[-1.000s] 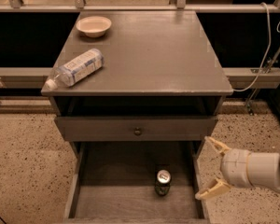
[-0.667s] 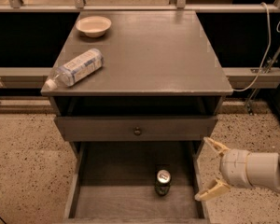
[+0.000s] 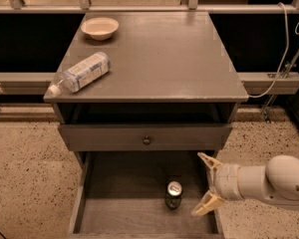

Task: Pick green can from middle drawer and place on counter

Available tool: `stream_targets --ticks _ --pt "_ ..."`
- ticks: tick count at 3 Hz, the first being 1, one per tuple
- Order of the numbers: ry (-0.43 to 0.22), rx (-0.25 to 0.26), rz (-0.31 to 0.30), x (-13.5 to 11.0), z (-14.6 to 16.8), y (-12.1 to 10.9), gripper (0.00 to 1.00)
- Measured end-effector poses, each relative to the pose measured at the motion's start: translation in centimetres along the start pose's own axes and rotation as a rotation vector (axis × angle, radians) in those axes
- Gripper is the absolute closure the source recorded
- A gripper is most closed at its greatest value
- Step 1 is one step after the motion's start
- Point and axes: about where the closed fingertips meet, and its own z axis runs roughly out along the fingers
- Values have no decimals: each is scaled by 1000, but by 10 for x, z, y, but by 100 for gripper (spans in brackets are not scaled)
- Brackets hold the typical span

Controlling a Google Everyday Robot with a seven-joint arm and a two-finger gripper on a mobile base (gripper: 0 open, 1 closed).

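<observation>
Gripper (image 3: 206, 183) over the middle drawer's (image 3: 120, 217) right wall, jaws wide and empty, facing the upright green can (image 3: 174, 194) just beyond their tips.

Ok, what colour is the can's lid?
Silver, on the green can; camera view shows it. Open hand beside it, apart.
</observation>
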Motion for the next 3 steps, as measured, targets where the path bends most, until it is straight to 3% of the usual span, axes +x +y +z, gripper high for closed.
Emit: stream_targets --ticks 2,3 --pt "-40 -1 -19 24 58 5 0" --pt "-53 -31 -4 40 88 10 0"
